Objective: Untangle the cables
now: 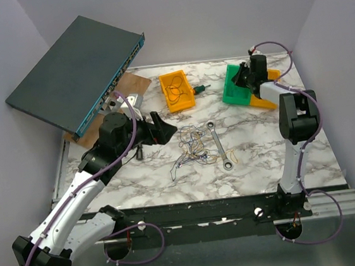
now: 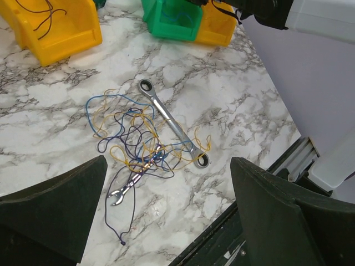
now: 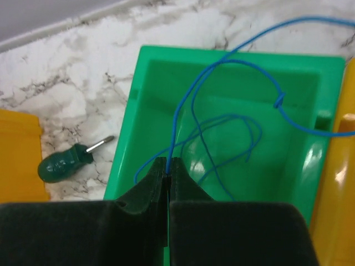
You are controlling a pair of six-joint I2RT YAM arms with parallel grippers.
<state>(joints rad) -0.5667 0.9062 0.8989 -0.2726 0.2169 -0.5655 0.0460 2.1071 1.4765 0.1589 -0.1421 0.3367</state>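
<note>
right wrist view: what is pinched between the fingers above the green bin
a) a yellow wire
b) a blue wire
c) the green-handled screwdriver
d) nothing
B: the right arm's fingers are shut together, and a thin blue wire comes up from between their tips and loops over the green bin.

Robot lab: yellow parts bin (image 1: 181,108), wrench (image 1: 219,142) (network switch (image 1: 76,70) too).
</note>
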